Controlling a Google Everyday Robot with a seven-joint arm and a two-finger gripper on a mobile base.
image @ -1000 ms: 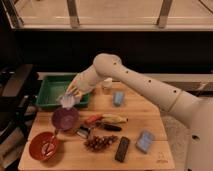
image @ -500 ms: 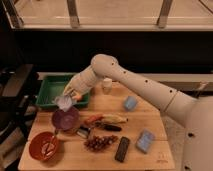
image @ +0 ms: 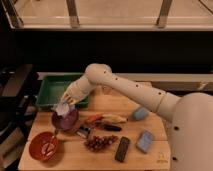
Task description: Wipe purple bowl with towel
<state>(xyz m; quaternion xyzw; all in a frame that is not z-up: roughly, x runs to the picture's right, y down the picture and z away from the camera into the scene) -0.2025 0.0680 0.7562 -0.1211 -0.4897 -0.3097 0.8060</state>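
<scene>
dim warm light, dark background, soft blur

Wooden table: green tray back left, red-orange bowl front left. Grapes mid-front, black flat bar just right of them, blue block next along. Banana near centre, second blue object right of it.

No text readable, no labels (anywhere on show)

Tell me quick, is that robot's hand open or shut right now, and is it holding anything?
The gripper is shut, holding the towel at the purple bowl.
</scene>
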